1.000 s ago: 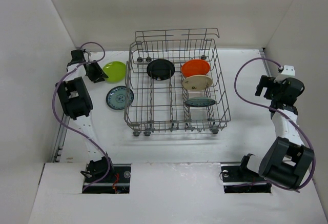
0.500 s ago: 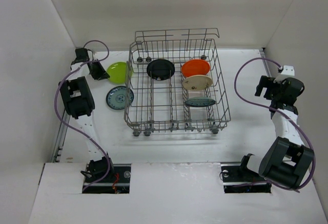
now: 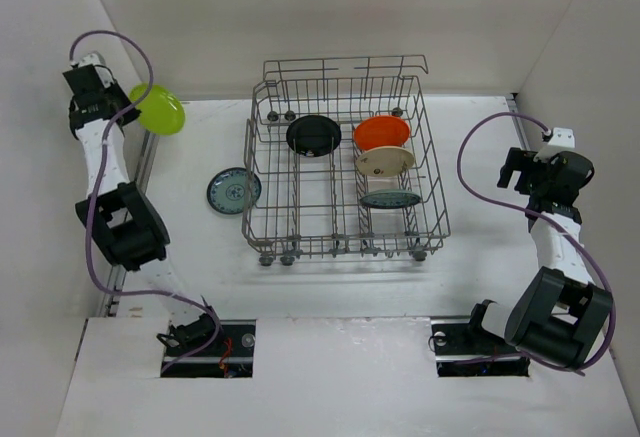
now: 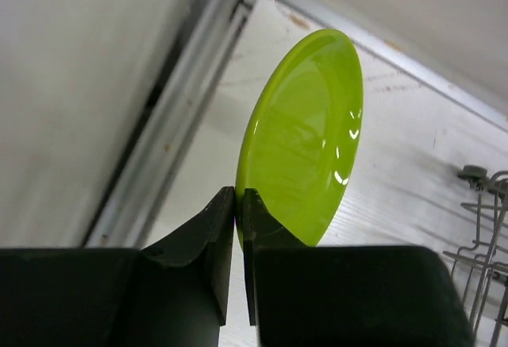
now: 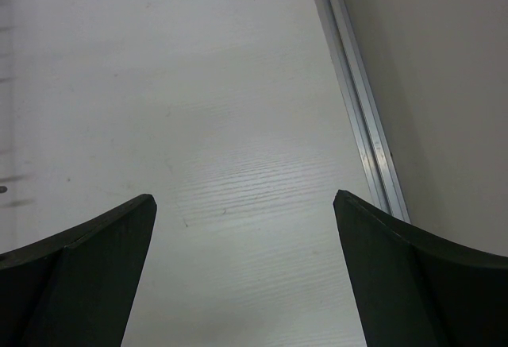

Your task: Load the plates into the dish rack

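1. The left gripper (image 4: 238,204) is clenching its fingers on the lower rim of the lime green plate (image 4: 305,140). The jaws are nearly meeting, with only the thin edge between them.
2. The lime green plate is hanging tilted in the air over the far-left corner of the table (image 3: 200,247), well apart from the dish rack (image 3: 325,202).
3. The dish rack is sitting mid-table, closer to the far edge than the near one, and four plates are resting among its tines.
4. The black plate (image 3: 313,135) is sitting toward the rack's far side, left of the orange plate (image 3: 381,132).
5. The cream plate (image 3: 386,161) is resting just in front of the orange one, and a teal plate (image 3: 388,198) is resting nearer again.
6. The second teal plate (image 3: 233,190) is lying flat on the table, just beside the rack's left wall.
7. The right gripper (image 5: 242,200) is hovering near the table's right edge. Its fingers are released and spread wide above the tabletop, beside a metal rail (image 5: 361,125).
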Robot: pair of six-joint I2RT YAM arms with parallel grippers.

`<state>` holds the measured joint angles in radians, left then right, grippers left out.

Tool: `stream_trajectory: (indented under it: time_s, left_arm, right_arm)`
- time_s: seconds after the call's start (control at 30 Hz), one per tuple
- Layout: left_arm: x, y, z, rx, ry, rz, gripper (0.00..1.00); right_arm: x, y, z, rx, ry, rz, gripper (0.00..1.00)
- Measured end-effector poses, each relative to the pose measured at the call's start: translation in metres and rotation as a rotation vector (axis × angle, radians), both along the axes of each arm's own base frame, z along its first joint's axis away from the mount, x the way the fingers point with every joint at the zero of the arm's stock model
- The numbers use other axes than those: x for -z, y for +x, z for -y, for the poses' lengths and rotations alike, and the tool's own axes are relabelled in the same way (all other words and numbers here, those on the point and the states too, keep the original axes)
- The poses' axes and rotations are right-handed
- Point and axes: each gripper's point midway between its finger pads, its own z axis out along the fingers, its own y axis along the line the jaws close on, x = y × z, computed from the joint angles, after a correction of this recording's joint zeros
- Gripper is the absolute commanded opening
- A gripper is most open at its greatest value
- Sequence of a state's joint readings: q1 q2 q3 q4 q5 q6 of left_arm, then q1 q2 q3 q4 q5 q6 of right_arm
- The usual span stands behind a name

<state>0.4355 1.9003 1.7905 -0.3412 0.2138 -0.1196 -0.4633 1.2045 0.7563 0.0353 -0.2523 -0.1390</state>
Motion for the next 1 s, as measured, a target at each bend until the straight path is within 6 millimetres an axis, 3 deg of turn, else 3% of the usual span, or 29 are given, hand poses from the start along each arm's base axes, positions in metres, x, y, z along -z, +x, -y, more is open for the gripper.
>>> stream_trajectory:
  time_s: [0.13,0.27,0.43,0.53,0.67,0.8,0.9,1.0]
  left_arm:
    - [-0.059,-0.013,0.0,0.005,0.138,0.09,0.04]
    - [-0.117,-0.016,0.039,0.097,0.331,0.18,0.06]
    - [-0.187,-0.024,0.151,0.341,0.613,0.344,0.06]
    - [-0.209,-0.043,0.225,0.517,0.788,0.444,0.06]
    - [-0.207,-0.076,0.3,0.739,0.997,0.532,0.07]
    - [-0.181,-0.106,0.353,0.94,1.127,0.564,0.07]
    - [-0.154,-0.122,0.379,1.058,1.173,0.565,0.07]
    - [-0.123,-0.134,0.392,1.149,1.205,0.542,0.07]
  right_arm:
    - [-0.002,0.0,-0.001,-0.007,0.0,0.006,1.0]
    - [-0.006,0.0,-0.003,-0.018,-0.004,0.017,1.0]
    - [-0.01,-0.001,-0.006,-0.028,-0.006,0.031,1.0]
    - [-0.012,-0.001,-0.007,-0.036,-0.01,0.045,1.0]
    - [-0.014,-0.001,-0.01,-0.046,-0.011,0.057,1.0]
    - [-0.016,0.0,-0.011,-0.057,-0.009,0.062,1.0]
    - [-0.018,0.0,-0.012,-0.062,-0.01,0.07,1.0]
    - [-0.022,0.0,-0.013,-0.067,-0.016,0.084,1.0]
